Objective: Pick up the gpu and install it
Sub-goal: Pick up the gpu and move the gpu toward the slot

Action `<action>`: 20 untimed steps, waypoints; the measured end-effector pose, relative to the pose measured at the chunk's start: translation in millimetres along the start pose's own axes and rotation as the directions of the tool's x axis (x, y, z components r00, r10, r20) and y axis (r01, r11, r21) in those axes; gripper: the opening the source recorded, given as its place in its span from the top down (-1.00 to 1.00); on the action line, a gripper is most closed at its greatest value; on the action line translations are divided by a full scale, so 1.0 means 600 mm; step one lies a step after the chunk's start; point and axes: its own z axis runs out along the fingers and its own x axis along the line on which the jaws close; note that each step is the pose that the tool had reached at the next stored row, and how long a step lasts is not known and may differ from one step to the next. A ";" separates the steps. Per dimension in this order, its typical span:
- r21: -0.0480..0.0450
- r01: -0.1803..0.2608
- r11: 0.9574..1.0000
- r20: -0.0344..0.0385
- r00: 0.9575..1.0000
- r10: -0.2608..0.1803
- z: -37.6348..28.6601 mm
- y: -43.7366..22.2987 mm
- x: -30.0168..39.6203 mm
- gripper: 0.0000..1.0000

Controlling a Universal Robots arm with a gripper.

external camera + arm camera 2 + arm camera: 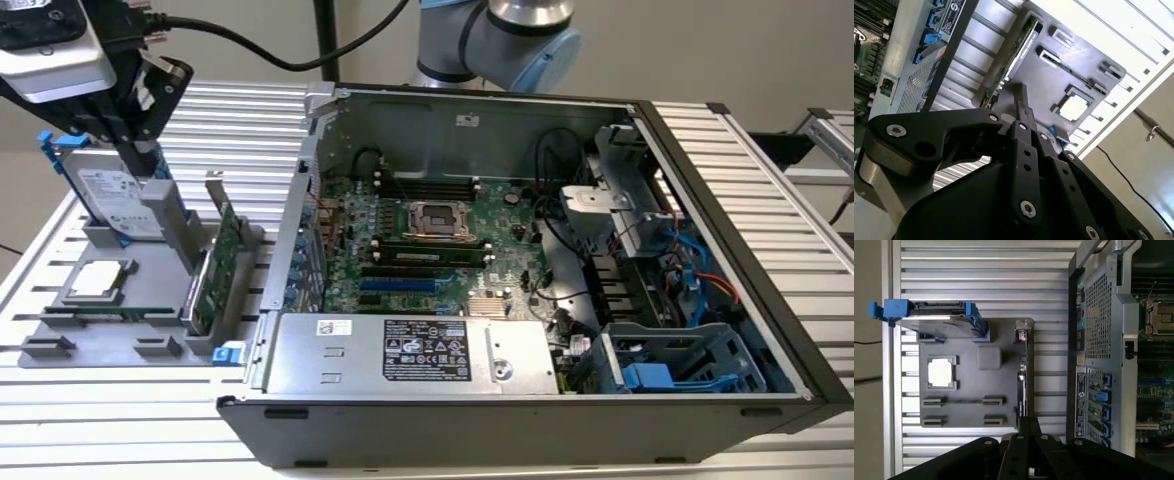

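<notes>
One black linkage-type gripper (146, 170) is carried at the exterior view's upper left, pointed downward over the flat grey fixture tray (114, 335) on the ribbed aluminium table (120, 420). Its fingers are pressed together, with nothing clamped between them. The grey-and-blue arm joint (527, 40) is located behind the open black computer case (534, 425), which is laid on its side at the exterior view's right. The gpu (214, 262), a flat green card with a silver metal end bracket, is stood on edge in the tray, on the side nearest the case, and is not touched by the gripper. In the first wrist view the gripper (1026, 421) is seen in line with the card's upper edge (1023, 375). White printed labels are carried by the upright silver hard drive with blue frame (114, 205) and by the silver power supply box (414, 355) inside the case.
</notes>
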 end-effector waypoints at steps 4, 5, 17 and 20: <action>0.000 0.001 1.000 0.000 1.000 -0.001 -0.001 -0.011 0.000 1.00; 0.000 0.002 1.000 0.000 1.000 -0.002 -0.001 -0.013 0.000 1.00; 0.000 0.004 1.000 0.000 1.000 -0.004 -0.001 -0.030 -0.005 1.00; 0.000 0.005 1.000 0.000 1.000 -0.005 -0.001 -0.030 -0.007 1.00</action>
